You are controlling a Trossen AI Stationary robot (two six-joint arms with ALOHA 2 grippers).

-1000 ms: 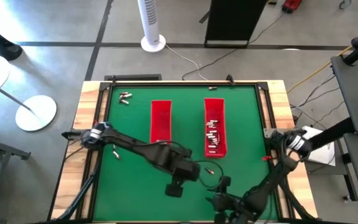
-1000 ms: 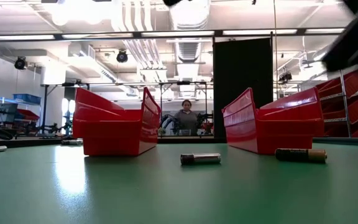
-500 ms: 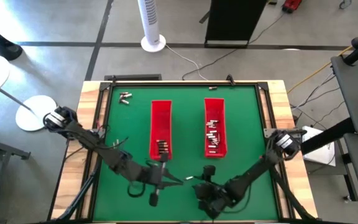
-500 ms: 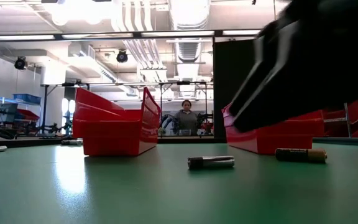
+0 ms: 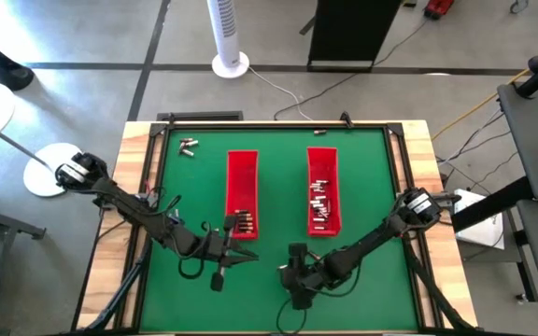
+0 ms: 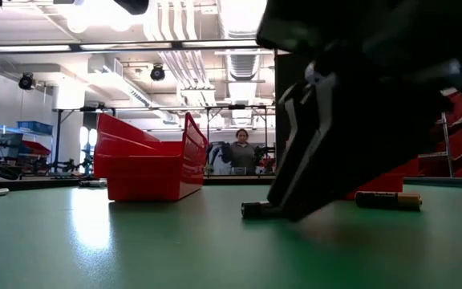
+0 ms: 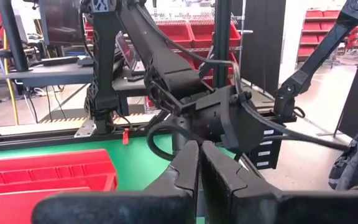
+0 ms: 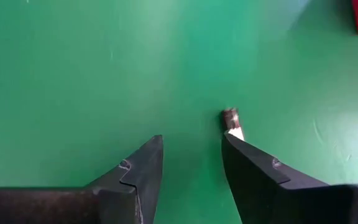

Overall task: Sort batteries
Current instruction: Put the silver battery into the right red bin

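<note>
Right pincer (image 8: pixel 191 162): now lowered to the tabletop (image 8: pixel 73 62), jaws parted, nothing gripped; one finger half covers the loose battery (image 8: pixel 231 117).
Left pincer (image 7: pixel 199 163): shut, empty, withdrawn near the left tray (image 5: pixel 241 193).
Meaning: pickup imminent.

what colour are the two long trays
Red, clearest in the high view: left tray, right tray.

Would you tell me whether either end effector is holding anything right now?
Nothing is held: the right end effector is open beside a battery; the left end effector is shut and empty.
</note>
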